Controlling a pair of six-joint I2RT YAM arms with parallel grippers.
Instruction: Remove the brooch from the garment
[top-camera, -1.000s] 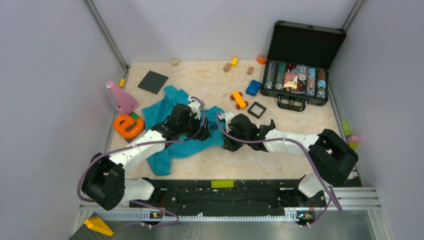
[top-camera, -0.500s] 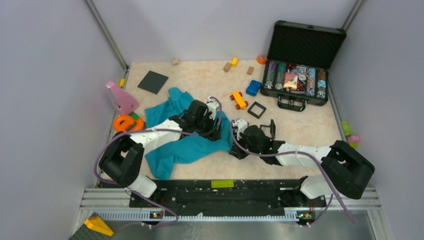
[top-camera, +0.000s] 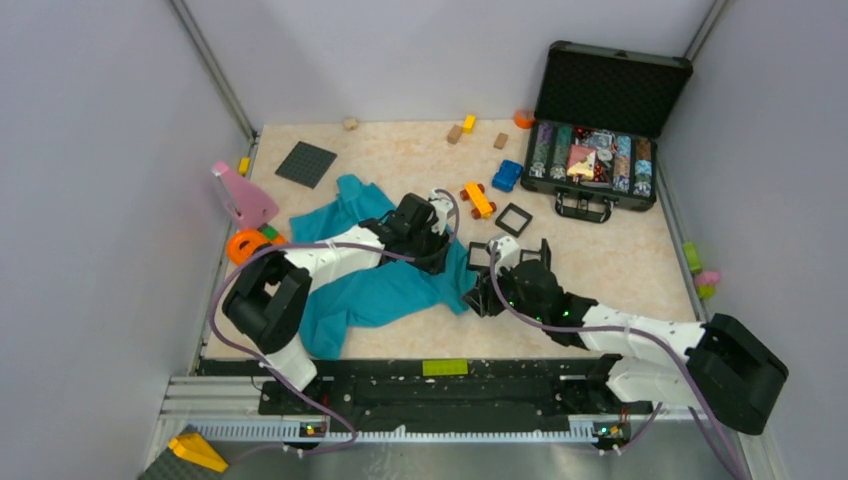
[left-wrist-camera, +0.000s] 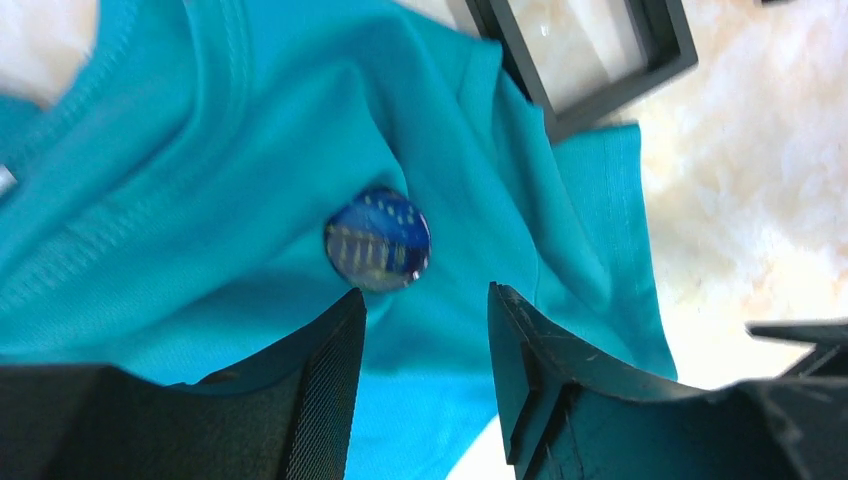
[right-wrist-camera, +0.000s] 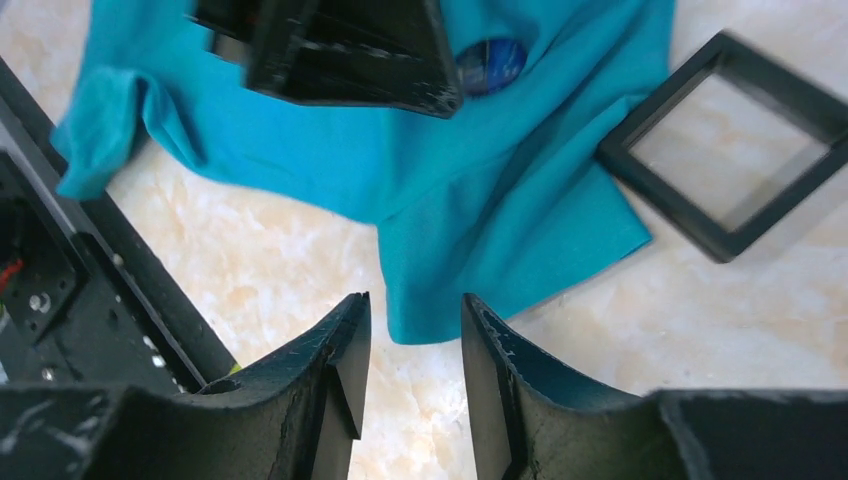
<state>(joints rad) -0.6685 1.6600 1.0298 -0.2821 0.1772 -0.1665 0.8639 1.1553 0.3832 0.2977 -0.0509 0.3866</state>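
Note:
The teal garment (top-camera: 370, 295) lies spread on the table's left half. It fills the left wrist view (left-wrist-camera: 200, 200) and shows in the right wrist view (right-wrist-camera: 480, 170). The small round blue brooch (left-wrist-camera: 378, 240) sits on the cloth, just ahead of my left finger's tip, not between the jaws. It also shows in the right wrist view (right-wrist-camera: 492, 52); in the top view my left gripper hides it. My left gripper (left-wrist-camera: 425, 300) is open and empty over the garment's right part (top-camera: 440, 248). My right gripper (right-wrist-camera: 415, 305) is open and empty, its tips at the garment's near right corner (top-camera: 478, 298).
A black square frame (top-camera: 480, 256) lies against the garment's right edge and another (top-camera: 513, 219) just beyond. An orange toy car (top-camera: 478, 200), a blue toy car (top-camera: 507, 176) and an open chip case (top-camera: 600, 150) stand at the back right. A dark grey plate (top-camera: 306, 164) lies at the back left.
My left arm has reached further right across the garment. My right arm has risen a little and shifted slightly right, partly uncovering the black frame by the garment's edge.

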